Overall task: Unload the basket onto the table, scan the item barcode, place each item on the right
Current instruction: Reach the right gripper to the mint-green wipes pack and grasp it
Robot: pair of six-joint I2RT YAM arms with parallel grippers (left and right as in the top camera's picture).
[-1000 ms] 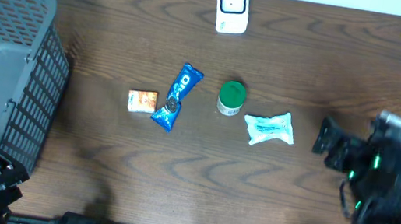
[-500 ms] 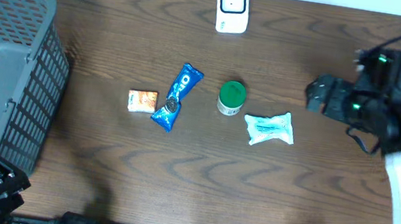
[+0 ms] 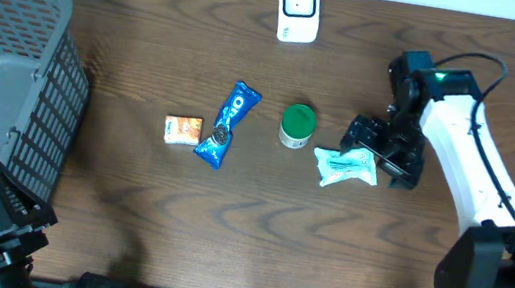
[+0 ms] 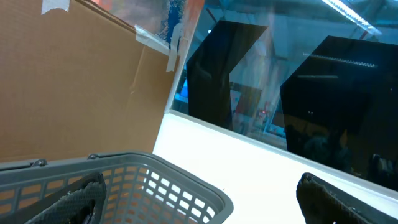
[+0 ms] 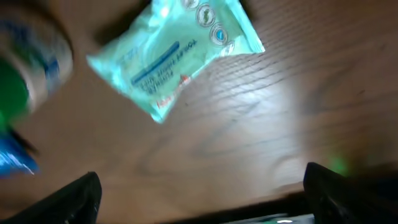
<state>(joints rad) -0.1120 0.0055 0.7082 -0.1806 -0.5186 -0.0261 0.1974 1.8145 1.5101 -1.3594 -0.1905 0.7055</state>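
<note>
Wood table [image 3: 153, 28], landmark = green-lidded tub [image 3: 297, 124] standing upright near mid-table. Grey mesh basket [image 3: 1, 98] is well to the left of the tub, at the table's left edge, biggest thing on it. Right arm [image 3: 467, 163] reaches in from the right of the tub, white links, black cable along it. Right gripper [image 3: 379, 151] sits just right of the tub, over the right end of the wipes pack; jaws spread wide, nothing between them. In the wrist view the pack lies flat on the wood ahead of the fingertips, apart from them, so not gripped. Left gripper [image 3: 18, 229] is far left of the tub and nearer the front edge, by the basket's near corner; jaws also wide apart, holding nothing, its wrist camera looks over the basket rim. White scanner [image 3: 298, 8] stands behind the tub at the far table edge, well apart from it. Teal wipes pack [image 3: 345, 165] lies just right of the tub, slightly nearer the front, label side up. Blue cookie pack [image 3: 227, 125] lies just left of the tub, angled. Small orange snack pack [image 3: 182, 129] is further left, touching or nearly touching the blue pack's lower end, can't tell which.
</note>
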